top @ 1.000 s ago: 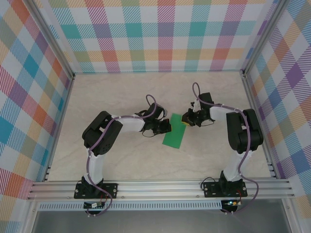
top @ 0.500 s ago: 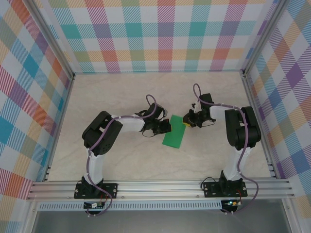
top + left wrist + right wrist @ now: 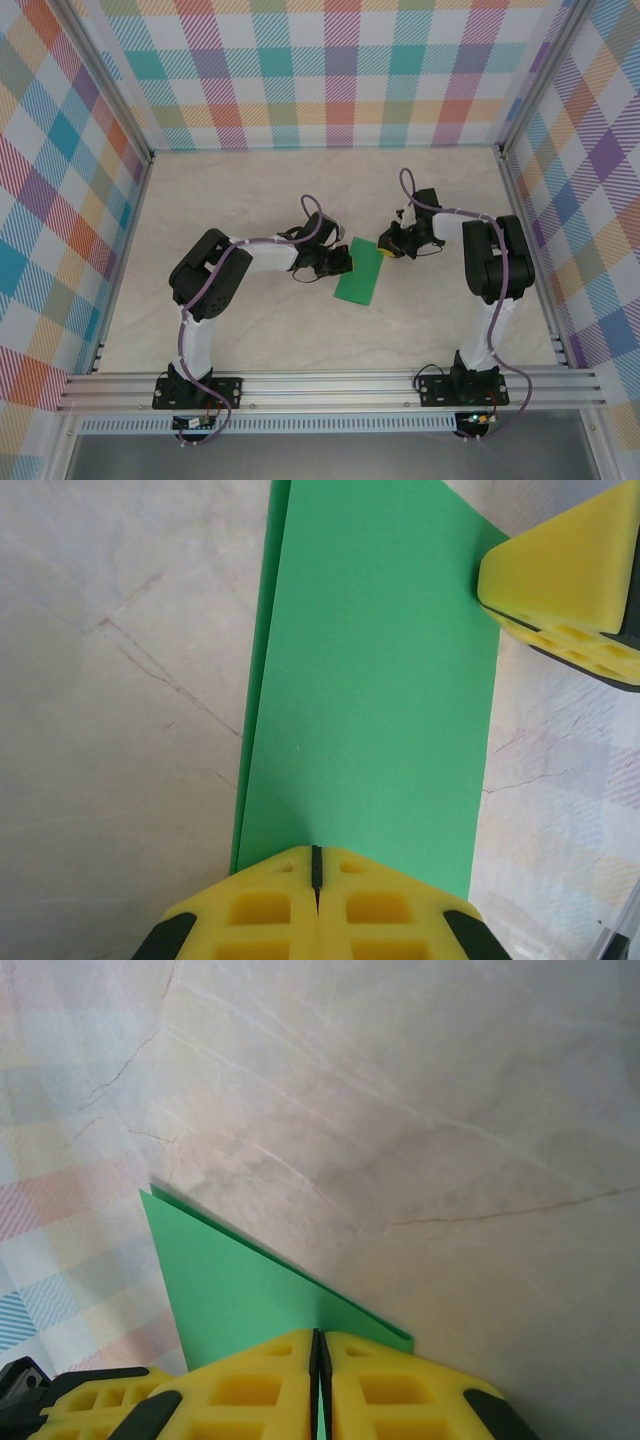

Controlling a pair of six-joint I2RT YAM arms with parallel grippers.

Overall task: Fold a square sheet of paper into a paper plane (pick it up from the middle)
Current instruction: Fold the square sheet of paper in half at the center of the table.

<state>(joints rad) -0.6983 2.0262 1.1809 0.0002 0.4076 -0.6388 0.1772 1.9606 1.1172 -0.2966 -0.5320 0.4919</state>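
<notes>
Now, look at the right hand [image 3: 389, 242]: over the last second it has slid a little toward the far right. It had been lying over the far corner of the square sheet of paper [image 3: 360, 271]; it now sits right at that corner's edge. The left hand [image 3: 341, 262] has not moved, and neither has the sheet.

The sheet lies flat on the desk [image 3: 250, 200] between your two hands, folded into a long green strip. In the left wrist view, a second layer peeks out along one long side of the sheet [image 3: 370, 680].

The left hand [image 3: 316, 858] is pressed together, with its tips at the middle of the strip's left long side. The right hand [image 3: 318, 1345] is slightly open, with the green corner [image 3: 230, 1280] running under its tips. You cannot tell from these views whether either hand has nipped the paper or is only bearing down on it.

My reading is that the right hand is finishing a rub along the crease and coming off the paper. The left hand pins the sheet so it does not skate. No nose folds are made yet, so you are still early in the task.
</notes>
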